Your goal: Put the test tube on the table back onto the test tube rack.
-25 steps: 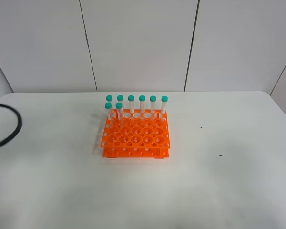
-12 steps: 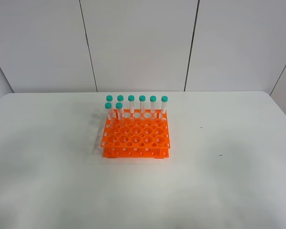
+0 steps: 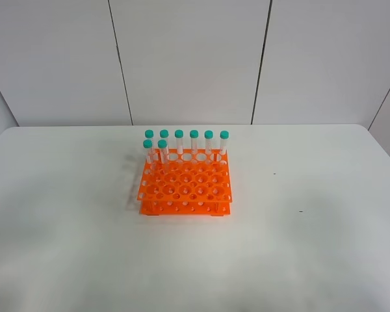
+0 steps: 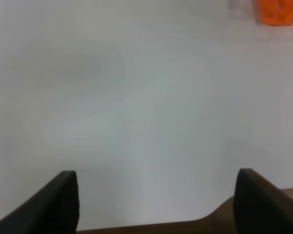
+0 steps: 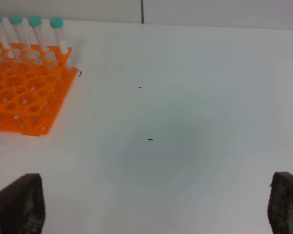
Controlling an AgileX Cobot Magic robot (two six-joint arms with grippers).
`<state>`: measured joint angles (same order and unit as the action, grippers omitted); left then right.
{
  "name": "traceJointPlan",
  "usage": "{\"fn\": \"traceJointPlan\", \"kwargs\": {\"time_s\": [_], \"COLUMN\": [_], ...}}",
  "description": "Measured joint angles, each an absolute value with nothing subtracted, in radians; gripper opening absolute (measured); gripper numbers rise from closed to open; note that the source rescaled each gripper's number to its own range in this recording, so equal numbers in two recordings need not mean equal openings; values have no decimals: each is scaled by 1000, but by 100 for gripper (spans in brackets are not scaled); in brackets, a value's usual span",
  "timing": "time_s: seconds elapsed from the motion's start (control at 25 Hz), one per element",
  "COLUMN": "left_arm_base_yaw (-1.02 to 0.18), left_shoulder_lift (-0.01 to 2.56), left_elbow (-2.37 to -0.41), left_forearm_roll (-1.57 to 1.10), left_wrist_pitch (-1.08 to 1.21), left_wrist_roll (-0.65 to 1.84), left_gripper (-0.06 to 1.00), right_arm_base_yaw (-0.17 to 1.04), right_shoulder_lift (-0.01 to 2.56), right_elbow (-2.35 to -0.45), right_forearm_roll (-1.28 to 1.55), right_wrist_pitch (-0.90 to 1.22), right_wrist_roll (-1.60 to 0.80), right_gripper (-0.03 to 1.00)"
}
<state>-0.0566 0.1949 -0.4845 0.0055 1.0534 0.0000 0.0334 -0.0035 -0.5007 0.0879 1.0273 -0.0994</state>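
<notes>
While eight teal-capped tubes [image 3: 179, 142] stand in the orange rack [image 3: 185, 188] | no legible writing | both fingers [image 4: 63, 200] [image 5: 19, 204] spread wide, empty

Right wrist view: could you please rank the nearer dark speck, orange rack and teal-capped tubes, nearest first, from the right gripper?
1. Nearer dark speck, straight ahead.
2. Orange rack, to one side.
3. Teal-capped tubes, rack's far row.

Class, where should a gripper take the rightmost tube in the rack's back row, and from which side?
Probably best: grip the rightmost tube just under its teal cap, coming from above. It stands upright with its lower part inside the rack.
</notes>
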Motion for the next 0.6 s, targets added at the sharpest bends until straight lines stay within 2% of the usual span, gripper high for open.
{"fn": "traceJointPlan", "kwargs": {"time_s": [0.28,0.6], "left_arm_base_yaw": [-58,-58], "left_shoulder_lift": [181,-1], "left_elbow": [-484,-483], "left_forearm_roll": [6,6], "left_wrist_pitch": [1053,1052], "left_wrist_roll": [0,0], "left_gripper": [100,100], "right_arm_base_yaw": [33,33], "right_shoulder_lift": [-4,-4], "right_elbow": [-501,-501], "right_forearm_roll": [88,88], "right_wrist_pitch": [1027,1027], "right_wrist_roll": [-99,-99], "right_gripper": [100,100]}}
